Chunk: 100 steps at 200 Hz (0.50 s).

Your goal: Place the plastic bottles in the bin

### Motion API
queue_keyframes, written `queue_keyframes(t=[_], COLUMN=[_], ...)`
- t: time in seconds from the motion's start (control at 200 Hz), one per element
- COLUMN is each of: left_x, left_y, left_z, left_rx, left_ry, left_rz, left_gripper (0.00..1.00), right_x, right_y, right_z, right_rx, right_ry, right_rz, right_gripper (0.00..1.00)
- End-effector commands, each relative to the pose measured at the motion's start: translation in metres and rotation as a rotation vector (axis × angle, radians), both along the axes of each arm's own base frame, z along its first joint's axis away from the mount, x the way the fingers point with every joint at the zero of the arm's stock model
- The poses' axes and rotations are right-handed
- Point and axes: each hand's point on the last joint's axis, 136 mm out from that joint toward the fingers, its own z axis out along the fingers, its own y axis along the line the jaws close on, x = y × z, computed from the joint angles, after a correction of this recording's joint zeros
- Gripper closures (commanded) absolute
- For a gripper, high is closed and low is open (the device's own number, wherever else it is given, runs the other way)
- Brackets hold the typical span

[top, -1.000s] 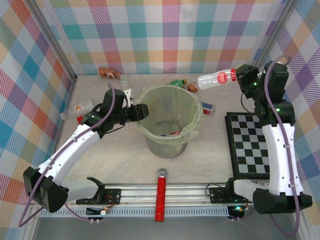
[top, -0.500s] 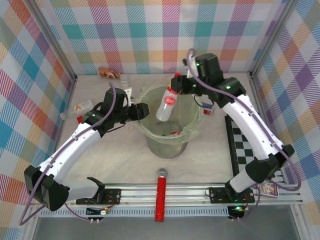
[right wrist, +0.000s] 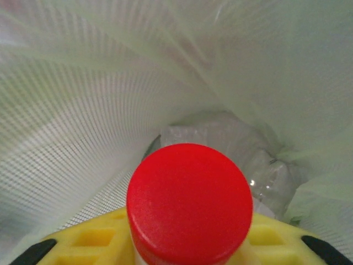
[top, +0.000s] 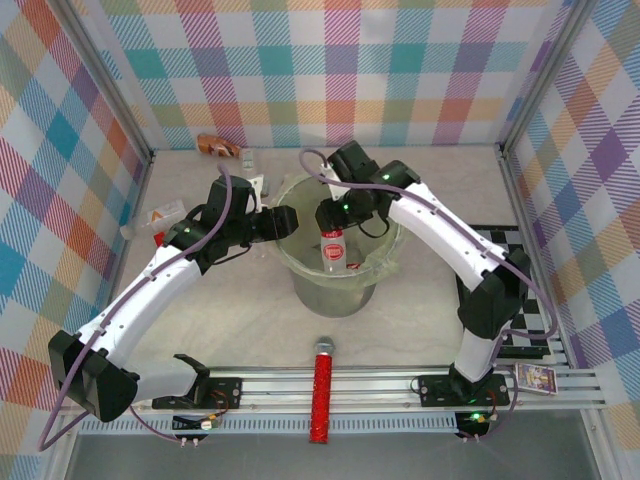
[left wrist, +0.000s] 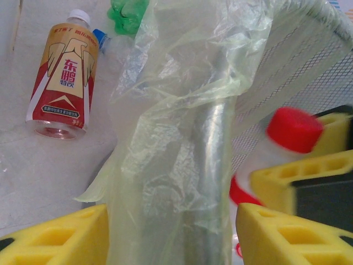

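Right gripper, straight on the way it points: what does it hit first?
Likely the clear bottle lying at the bottom of the bin, straight beyond the red-capped bottle held in the fingers of the right gripper; depth is hard to judge.

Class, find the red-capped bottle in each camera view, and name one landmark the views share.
Top external: bottle in the mouth of the bin, centre.
Left wrist: bottle, red cap at the right edge.
Right wrist: bottle, cap at bottom centre, close up.
Shared landmark: the bin's pale green bag.

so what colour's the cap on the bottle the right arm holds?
Red cap, clearest in the right wrist view.
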Motion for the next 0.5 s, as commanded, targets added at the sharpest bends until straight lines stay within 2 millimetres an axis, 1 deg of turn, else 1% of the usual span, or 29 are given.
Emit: queue_keyframes(t=[0.0,0.05,0.12,0.175,0.21,0.275,0.32,0.41,0.495], left_x=[-0.004,-0.004,-0.004,-0.004,-0.004,-0.004,-0.004,-0.004,-0.004], left_y=[0.005,0.005,0.005,0.005,0.005,0.005,0.005,0.005,0.005], left_z=[-0.016,-0.016,-0.017,-0.017,-0.017,-0.017,-0.018,-0.019,-0.020], left_rx=[0.071,0.074,0.075,0.076,0.077,0.077,0.078,0.080,0.082], left_ry=[0.039,0.038,0.039,0.039,0.038,0.039,0.040,0.044,0.045], left_rz=[-0.004,-0.003,-0.004,-0.006,-0.005,-0.006,-0.005,-0.005,-0.005], left_gripper=[0.41,0.41,0.41,0.41,0.41,0.41,0.41,0.41,0.41], right_x=[-0.005,-0.007,-0.009,-0.009,-0.009,-0.009,-0.008,-0.009,-0.009], right_y=[0.006,0.007,0.008,0.007,0.006,0.005,0.004,0.002,0.001], right_z=[-0.020,-0.027,-0.036,-0.038,-0.037,-0.029,-0.021,-0.003,0.017], right_rx=[-0.008,-0.020,-0.037,-0.042,-0.043,-0.038,-0.033,-0.020,0.008], right_ry=[0.052,0.068,0.085,0.088,0.086,0.069,0.054,0.024,-0.015], right_rz=[-0.001,-0.002,-0.004,-0.008,-0.009,-0.011,-0.013,-0.010,-0.005], right_gripper=[0.60,0.56,0.49,0.42,0.35,0.24,0.19,0.13,0.10])
